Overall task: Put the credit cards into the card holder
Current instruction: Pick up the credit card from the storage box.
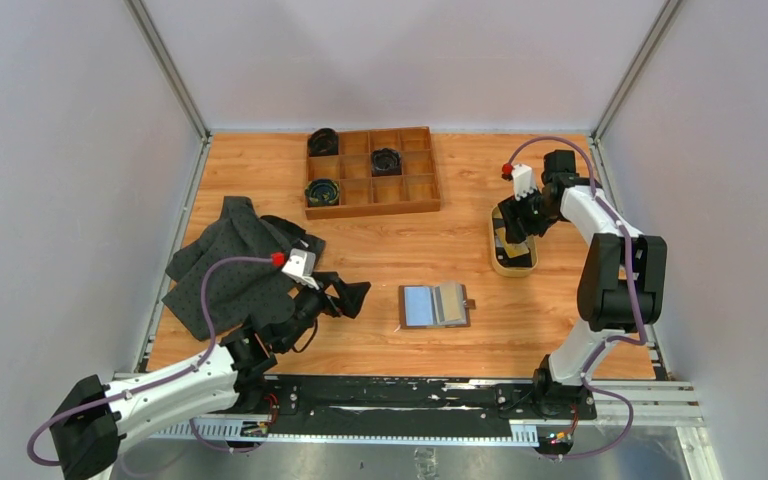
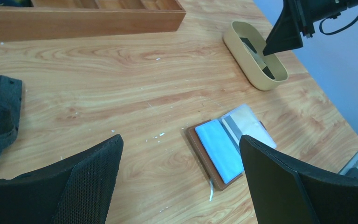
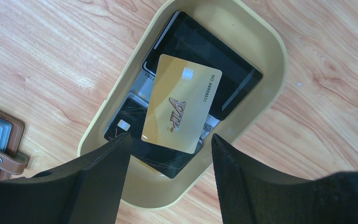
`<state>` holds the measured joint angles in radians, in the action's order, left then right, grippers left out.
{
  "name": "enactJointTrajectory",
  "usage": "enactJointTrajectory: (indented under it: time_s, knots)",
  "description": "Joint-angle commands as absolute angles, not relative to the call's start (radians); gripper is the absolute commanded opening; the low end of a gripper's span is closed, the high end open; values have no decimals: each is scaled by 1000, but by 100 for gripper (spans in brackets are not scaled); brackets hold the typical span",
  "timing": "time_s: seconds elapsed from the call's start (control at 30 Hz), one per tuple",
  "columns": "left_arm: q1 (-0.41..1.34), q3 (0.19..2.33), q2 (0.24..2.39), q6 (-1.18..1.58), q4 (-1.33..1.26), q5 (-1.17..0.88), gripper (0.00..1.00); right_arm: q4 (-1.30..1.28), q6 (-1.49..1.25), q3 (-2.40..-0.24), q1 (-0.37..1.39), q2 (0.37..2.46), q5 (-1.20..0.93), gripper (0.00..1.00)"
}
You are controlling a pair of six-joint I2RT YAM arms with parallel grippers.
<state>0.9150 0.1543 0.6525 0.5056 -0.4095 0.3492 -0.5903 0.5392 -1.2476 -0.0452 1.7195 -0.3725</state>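
Observation:
The credit cards lie stacked in a tan oval dish [image 3: 279, 60]: a yellow-gold card [image 3: 182, 105] on top, and dark cards [image 3: 200, 51] with a pale one beneath. My right gripper [image 3: 170, 137] hovers just above the dish's near end, open, with nothing between its fingers. The card holder [image 1: 434, 305] lies open on the table, brown leather with pale blue and clear sleeves [image 2: 216, 149]. My left gripper [image 2: 179, 140] is wide open and empty, well up over the table to the left of the card holder [image 2: 200, 149]. From above, the right gripper [image 1: 515, 228] covers part of the dish [image 1: 513, 271].
A brown wooden compartment tray [image 1: 370, 170] with dark round items stands at the back. A dark grey cloth [image 1: 240, 260] lies crumpled on the left by the left arm. The card holder's strap with its snap [image 3: 9, 161] shows at the left edge of the right wrist view.

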Motion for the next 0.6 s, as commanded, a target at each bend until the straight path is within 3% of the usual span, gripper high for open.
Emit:
enactJointTrajectory:
  time_s: [0.0, 0.57]
  knots:
    - [898, 126, 645, 555, -454, 390, 100, -599, 536, -1270, -34, 1735, -360, 67]
    - [893, 99, 620, 577, -465, 399, 100, -598, 541, -1277, -11, 1796, -318, 68]
